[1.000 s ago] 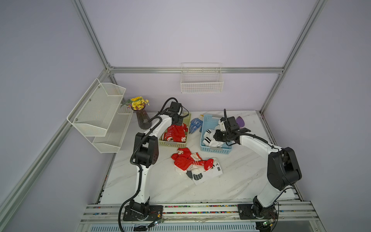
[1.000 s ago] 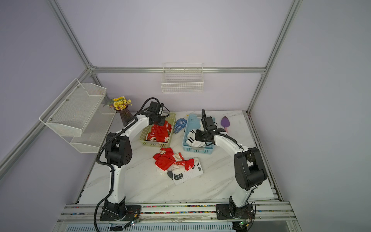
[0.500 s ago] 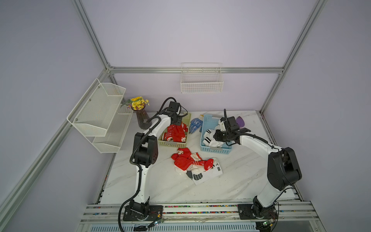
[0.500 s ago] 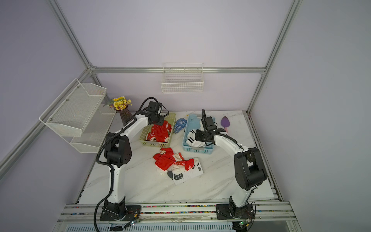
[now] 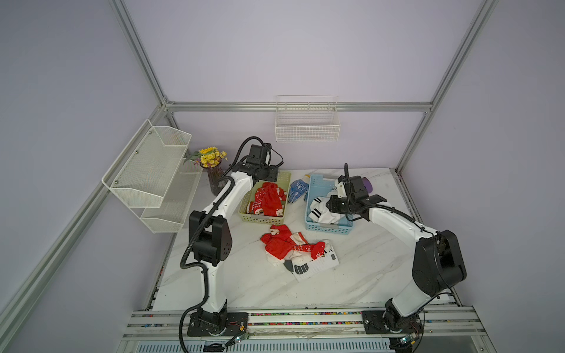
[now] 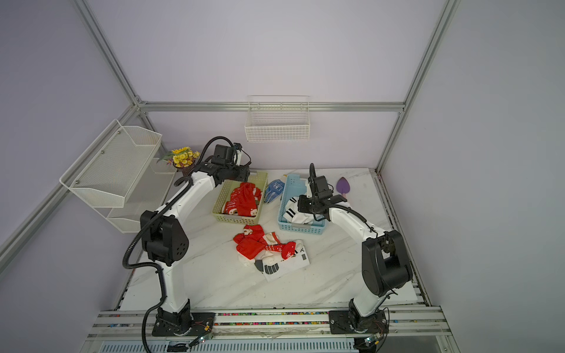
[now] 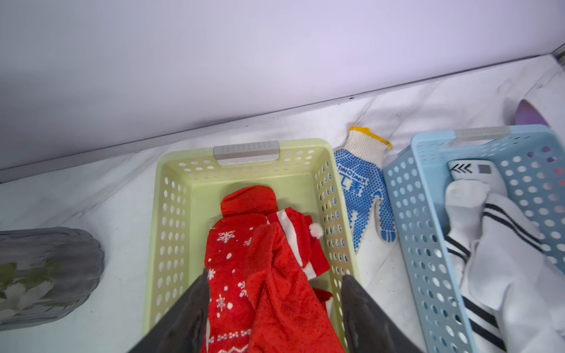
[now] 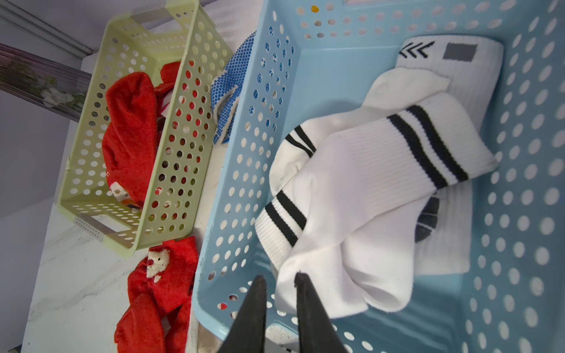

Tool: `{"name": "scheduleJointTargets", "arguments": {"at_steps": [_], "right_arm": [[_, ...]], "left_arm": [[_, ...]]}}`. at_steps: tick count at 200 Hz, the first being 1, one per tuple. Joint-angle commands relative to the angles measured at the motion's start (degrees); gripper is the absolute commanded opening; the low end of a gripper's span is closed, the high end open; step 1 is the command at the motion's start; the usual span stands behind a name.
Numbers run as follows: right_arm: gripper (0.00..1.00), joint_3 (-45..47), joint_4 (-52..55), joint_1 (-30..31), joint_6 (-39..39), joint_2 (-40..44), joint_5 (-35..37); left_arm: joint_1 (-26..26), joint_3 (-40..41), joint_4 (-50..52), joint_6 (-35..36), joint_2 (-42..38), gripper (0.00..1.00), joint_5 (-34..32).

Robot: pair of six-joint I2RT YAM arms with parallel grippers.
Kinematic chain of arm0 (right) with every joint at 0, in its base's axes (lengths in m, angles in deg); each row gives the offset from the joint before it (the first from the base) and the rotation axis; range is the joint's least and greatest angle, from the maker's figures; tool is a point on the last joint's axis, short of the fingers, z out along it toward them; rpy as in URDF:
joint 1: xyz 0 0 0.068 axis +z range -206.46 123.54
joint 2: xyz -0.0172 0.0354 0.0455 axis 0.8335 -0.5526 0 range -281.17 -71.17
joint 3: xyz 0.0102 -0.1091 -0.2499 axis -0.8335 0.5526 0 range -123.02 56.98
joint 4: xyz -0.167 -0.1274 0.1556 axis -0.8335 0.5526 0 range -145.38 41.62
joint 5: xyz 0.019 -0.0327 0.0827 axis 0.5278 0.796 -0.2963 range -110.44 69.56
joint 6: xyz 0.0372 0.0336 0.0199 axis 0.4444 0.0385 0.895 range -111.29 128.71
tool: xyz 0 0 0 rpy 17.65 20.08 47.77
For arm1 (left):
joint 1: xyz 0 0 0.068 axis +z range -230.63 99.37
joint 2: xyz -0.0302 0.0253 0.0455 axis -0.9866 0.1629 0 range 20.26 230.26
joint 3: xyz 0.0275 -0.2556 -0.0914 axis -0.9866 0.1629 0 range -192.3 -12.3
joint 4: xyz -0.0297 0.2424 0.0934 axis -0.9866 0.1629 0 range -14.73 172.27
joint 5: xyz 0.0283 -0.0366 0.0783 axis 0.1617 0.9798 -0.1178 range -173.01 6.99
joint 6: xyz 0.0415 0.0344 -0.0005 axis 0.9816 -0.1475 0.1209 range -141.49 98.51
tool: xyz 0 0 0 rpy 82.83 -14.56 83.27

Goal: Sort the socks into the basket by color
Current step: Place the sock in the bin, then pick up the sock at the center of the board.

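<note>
Red Santa socks (image 7: 244, 259) under wide-open empty left hand (image 7: 275, 278); white black-striped socks (image 8: 382, 171) by barely-parted empty right hand (image 8: 279, 276).

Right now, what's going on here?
Color sorting is under way. The left hand hangs open above red socks in the green basket. The right hand, narrowly open and empty, hovers over white socks in the blue basket. A red heap and a white sock lie on the table.
</note>
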Motion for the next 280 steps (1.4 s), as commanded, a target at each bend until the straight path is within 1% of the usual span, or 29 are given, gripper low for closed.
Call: {"name": "scheduleJointTargets", "arguments": {"at_steps": [1,35,81,103,108,151,173,219,280], "right_arm": [[0.22,0.7,-0.7,0.1,0.4,2.6,0.5],[0.23,1.6,0.0,0.0,0.6,4.8,0.8],[0.23,3.1,0.4,0.1,1.1,7.2,1.7],[0.24,3.3,0.8,0.1,1.2,7.7,2.0],[0.24,3.3,0.9,0.1,1.2,7.7,2.0],[0.25,3.4,1.2,0.1,1.0,8.0,2.5],[0.25,3.6,1.3,0.1,1.0,8.0,2.6],[0.25,3.6,1.1,0.1,0.8,8.0,2.3],[0.25,3.8,1.6,0.1,0.9,8.3,2.8]], "left_arm": [[-0.9,3.6,-1.2,-2.5,-2.8,0.69,2.3],[-2.5,8.9,-2.8,-3.4,-7.1,0.75,2.0],[-6.3,15.9,-3.4,-4.9,-14.5,0.78,1.4],[-9.5,19.4,-3.4,-5.0,-18.5,0.79,0.4],[-10.3,20.2,-3.4,-6.8,-19.2,0.79,0.0],[-17.4,27.6,-3.3,-11.2,-25.8,0.8,-2.7],[-21.0,31.5,-3.4,-14.8,-28.2,0.79,-3.6],[-28.0,37.2,-3.9,-20.4,-30.5,0.79,-4.8],[-33.4,43.2,-6.9,-25.7,-29.2,0.79,-2.4]]}}
